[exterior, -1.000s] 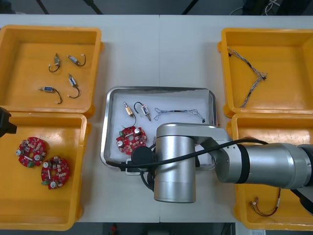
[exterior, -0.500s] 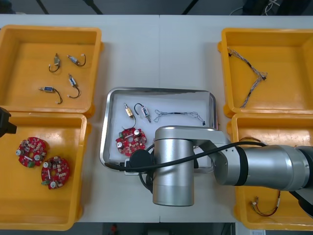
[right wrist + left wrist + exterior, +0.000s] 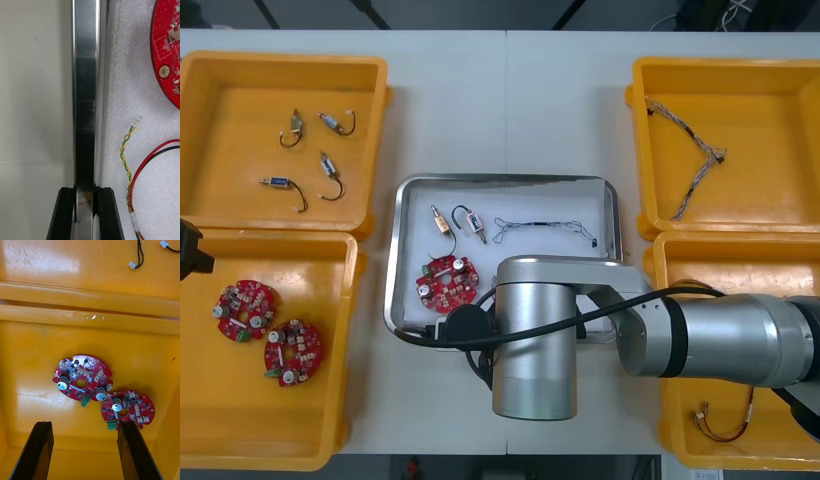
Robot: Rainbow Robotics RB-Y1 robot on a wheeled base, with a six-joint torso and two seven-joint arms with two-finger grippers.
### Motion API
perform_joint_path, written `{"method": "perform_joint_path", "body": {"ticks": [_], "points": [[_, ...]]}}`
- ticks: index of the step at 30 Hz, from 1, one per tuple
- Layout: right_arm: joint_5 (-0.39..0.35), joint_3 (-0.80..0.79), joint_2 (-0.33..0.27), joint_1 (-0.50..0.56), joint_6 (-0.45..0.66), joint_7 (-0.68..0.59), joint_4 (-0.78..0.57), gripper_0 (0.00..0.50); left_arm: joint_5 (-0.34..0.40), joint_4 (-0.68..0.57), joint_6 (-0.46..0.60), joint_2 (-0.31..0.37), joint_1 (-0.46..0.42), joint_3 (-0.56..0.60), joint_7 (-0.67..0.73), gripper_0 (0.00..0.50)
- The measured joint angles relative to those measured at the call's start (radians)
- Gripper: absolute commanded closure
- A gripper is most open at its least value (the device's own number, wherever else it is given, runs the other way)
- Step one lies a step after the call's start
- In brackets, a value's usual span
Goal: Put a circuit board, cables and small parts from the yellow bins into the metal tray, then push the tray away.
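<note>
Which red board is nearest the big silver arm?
The circuit board in the metal tray; the other two sit far left in a yellow bin.

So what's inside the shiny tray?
A red circuit board, two small metal parts, a thin cable; the right wrist view adds a twisted yellow cable. The right gripper clamps the near rim, and its arm covers the tray's near side.

Metal tray (image 3: 505, 181) displaced
Rim clamped in right gripper (image 3: 85, 189); tray and gripper have moved slightly forward together.
</note>
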Motion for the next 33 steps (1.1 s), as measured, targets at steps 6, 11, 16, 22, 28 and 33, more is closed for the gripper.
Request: {"method": "perform_joint_path", "body": {"ticks": [6,11,16,22,28,33], "points": [[0.000,0.000,-0.018,-0.047,-0.001,0.000,0.000,0.500,0.000,0.000,0.000,0.000,0.000,0.000,0.000,0.000],[0.000,0.001,-0.038,-0.092,-0.009,0.000,0.000,0.500,0.000,0.000,0.000,0.000,0.000,0.000,0.000,0.000],[0.000,0.004,-0.055,-0.127,-0.024,0.001,0.005,0.500,0.000,0.000,0.000,0.000,0.000,0.000,0.000,0.000],[-0.008,0.006,-0.057,-0.165,-0.062,0.005,0.071,0.500,0.000,0.000,0.000,0.000,0.000,0.000,0.000,0.000],[-0.021,0.006,-0.057,-0.212,-0.100,0.015,0.135,0.500,0.000,0.000,0.000,0.000,0.000,0.000,0.000,0.000],[-0.022,0.006,-0.057,-0.241,-0.132,0.025,0.183,0.500,0.000,0.001,0.000,0.000,0.000,0.000,0.000,0.000]]}}
